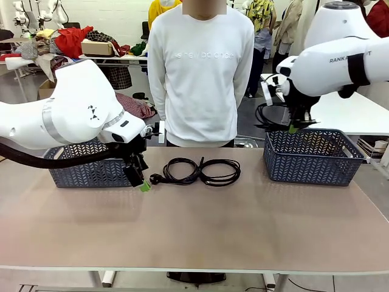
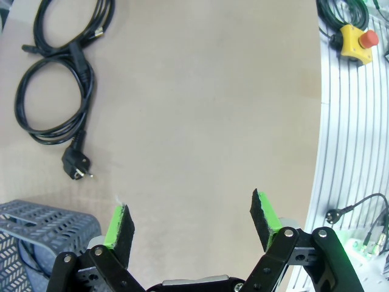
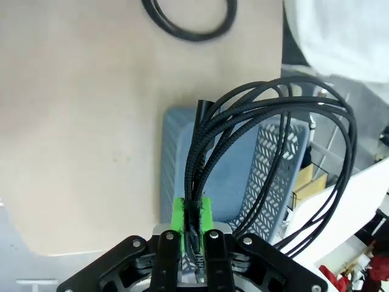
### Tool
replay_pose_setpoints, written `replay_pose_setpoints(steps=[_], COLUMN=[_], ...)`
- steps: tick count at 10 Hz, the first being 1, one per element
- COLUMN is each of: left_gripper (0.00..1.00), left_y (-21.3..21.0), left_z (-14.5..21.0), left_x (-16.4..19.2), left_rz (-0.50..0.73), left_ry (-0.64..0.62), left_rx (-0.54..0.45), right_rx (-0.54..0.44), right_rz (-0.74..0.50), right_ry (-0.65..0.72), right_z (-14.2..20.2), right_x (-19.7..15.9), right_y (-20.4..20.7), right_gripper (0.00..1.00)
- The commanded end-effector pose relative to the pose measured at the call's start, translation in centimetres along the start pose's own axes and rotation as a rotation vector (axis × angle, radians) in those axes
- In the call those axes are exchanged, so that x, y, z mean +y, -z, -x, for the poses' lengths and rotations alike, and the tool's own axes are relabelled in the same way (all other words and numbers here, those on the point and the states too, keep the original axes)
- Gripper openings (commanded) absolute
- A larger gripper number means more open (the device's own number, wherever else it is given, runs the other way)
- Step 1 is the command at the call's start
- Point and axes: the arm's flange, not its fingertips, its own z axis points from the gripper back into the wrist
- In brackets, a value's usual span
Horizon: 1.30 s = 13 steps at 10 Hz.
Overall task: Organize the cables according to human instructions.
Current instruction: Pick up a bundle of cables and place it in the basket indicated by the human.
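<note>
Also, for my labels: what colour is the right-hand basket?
Blue-grey, with herringbone-patterned walls; the basket shows best in the front view.

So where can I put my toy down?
The near half of the table, in front of the coiled cables, is bare. So is the gap between them and the right basket. It's crowded by the left basket, where the left end effector hangs.
</note>
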Motion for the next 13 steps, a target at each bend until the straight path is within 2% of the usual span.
replay_pose_setpoints(steps=[1, 5, 11, 13], left_gripper=[1.00, 1.00, 1.00, 1.00], left_y=[-0.2, -0.2, -0.2, -0.2], left_z=[0.1, 0.1, 0.1, 0.1], left_x=[0.0, 0.0, 0.0, 0.0], left_rz=[0.004, 0.004, 0.004, 0.004], left_ry=[-0.009, -0.009, -0.009, -0.009], left_rx=[0.001, 0.001, 0.001, 0.001], right_rx=[0.011, -0.016, -0.024, -0.012], right_rz=[0.045, 0.004, -0.024, -0.051], right_ry=[-0.029, 0.025, 0.061, 0.078], right_z=[2.2, 6.5, 7.6, 7.6], right_x=[-2.3, -5.5, -6.4, -6.6], right_y=[1.9, 6.6, 9.7, 10.2], right_gripper=[0.12, 0.12, 0.12, 0.32])
